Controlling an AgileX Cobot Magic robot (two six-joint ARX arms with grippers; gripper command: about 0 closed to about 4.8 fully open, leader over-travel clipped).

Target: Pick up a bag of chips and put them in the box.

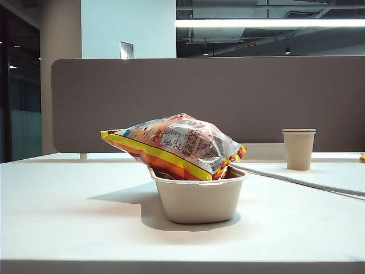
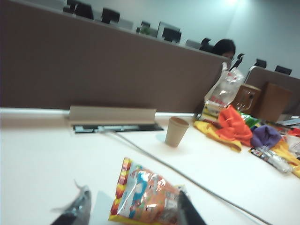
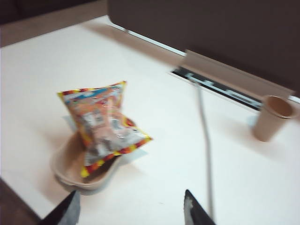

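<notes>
Bag of chips (image 1: 174,145) sits across box (image 1: 197,200), overhanging rim toward left bench edge; box mid-bench. Left end effector (image 2: 129,213) empty, fingers spread, well short of bag. Right end effector (image 3: 131,208) empty, fingers apart, well clear of box. Judgement: placing done (bag wider than box); withdraw upward without snagging bag. Box interior hidden; both end effectors' fingertips cropped, blurred. Paper cup (image 1: 299,148) near back edge, untouched.

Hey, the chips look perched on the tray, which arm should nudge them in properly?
Probably the left. The left gripper sits well short of the bag of chips, which rests tilted on the box rim. The right gripper stands farther back.
</notes>
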